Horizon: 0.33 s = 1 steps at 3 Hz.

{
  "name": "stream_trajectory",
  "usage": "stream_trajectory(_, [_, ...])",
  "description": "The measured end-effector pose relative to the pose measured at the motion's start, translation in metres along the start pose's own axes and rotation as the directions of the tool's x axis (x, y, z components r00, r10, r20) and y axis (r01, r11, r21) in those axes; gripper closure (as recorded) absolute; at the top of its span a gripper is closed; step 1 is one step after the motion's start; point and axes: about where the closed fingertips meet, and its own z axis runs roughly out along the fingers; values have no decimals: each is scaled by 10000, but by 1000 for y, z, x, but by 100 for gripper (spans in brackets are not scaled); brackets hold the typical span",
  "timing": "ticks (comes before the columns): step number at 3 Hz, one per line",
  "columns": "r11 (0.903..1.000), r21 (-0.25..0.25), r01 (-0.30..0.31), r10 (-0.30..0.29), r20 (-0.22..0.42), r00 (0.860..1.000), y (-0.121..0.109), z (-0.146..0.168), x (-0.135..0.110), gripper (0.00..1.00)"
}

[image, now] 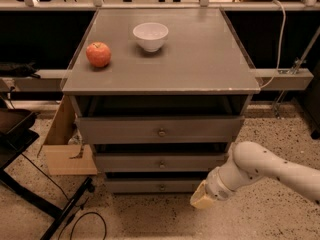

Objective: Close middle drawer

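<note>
Far left, floor level: a dark stand (15, 129), partly cut off by the edge. Beside it an open cardboard box (62, 149) sits against the cabinet's left side; its contents are too unclear to name. A black cable (82, 219) loops on the speckled floor in front of it.

Cabinet worktop (200, 69), grey:
- red apple (98, 54) near the left edge
- white bowl (150, 35) further back and to the right, well apart from the apple; upright, nothing in it

Three drawer fronts below, each with a small round knob:
- top drawer (120, 130): the tallest front, with a dark gap between it and the worktop; interior not visible
- middle drawer (125, 163): second tier, front set slightly back from the top drawer's front, a dark slot above it; interior not visible
- lowest drawer (130, 186): narrower and set furthest back

Right of centre, low: the white arm (270, 169) enters from the right edge. The gripper (205, 199), with its cream-coloured tip, hangs in front of the cabinet's lower right corner, overlapping the right end of the lowest drawer and below the middle drawer's right end. Contact cannot be told, but it is pressed together.

Far right: a white cable (281, 34) drops to a rail (285, 79).
</note>
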Motion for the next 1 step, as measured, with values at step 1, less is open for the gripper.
stream_trajectory(1, [9928, -1089, -506, 261, -2163, 9760, 64, -39, -8, 100])
